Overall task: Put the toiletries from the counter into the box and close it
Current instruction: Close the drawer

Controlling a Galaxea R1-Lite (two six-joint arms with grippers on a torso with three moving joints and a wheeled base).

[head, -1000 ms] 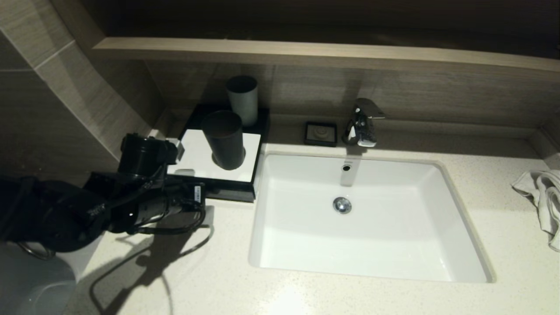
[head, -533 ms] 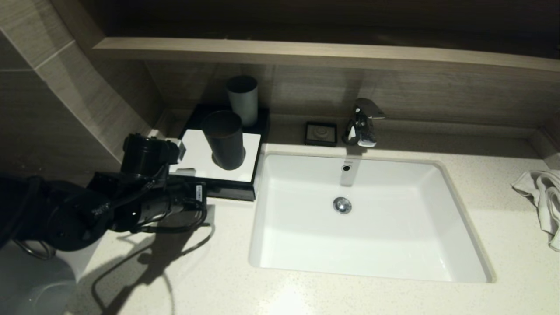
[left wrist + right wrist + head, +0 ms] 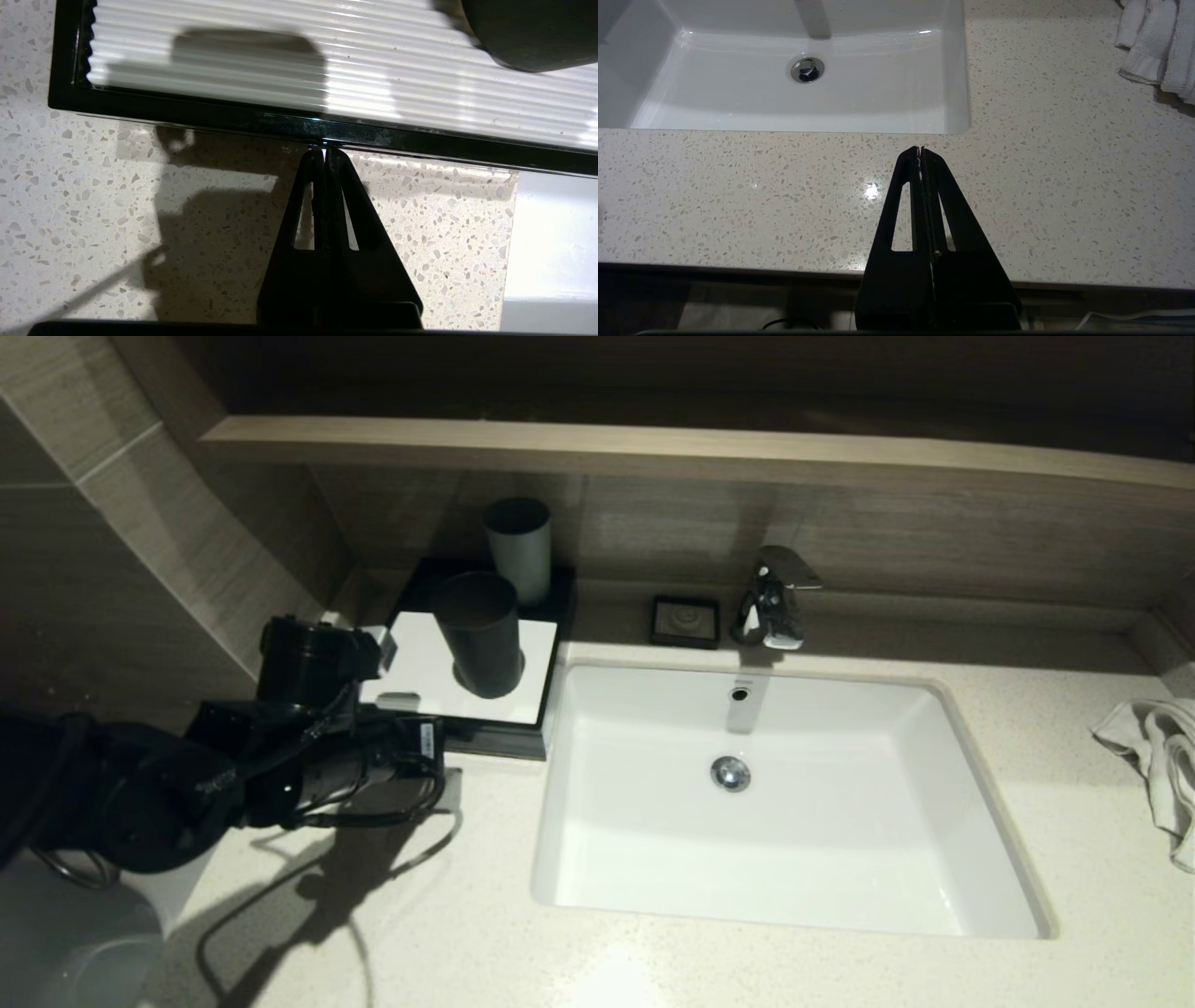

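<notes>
Your left arm point(image 3: 233, 775) reaches in low from the near left, wrist pointing right and far. Left gripper point(image 3: 324, 151): fingers pressed together, tips forward. Right gripper point(image 3: 920, 150) sits at the near edge, fingers also pressed together, pointing far. You can't see the right arm from the head view.

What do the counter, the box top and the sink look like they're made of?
Counter: looks like polished stone or quartz composite, off-white with embedded grey flecks and a glossy highlight.
Box: ribbed white top panel, probably plastic, in a glossy black frame that reflects light; the material is uncertain.
Sink: smooth glossy white, likely glazed ceramic.
</notes>
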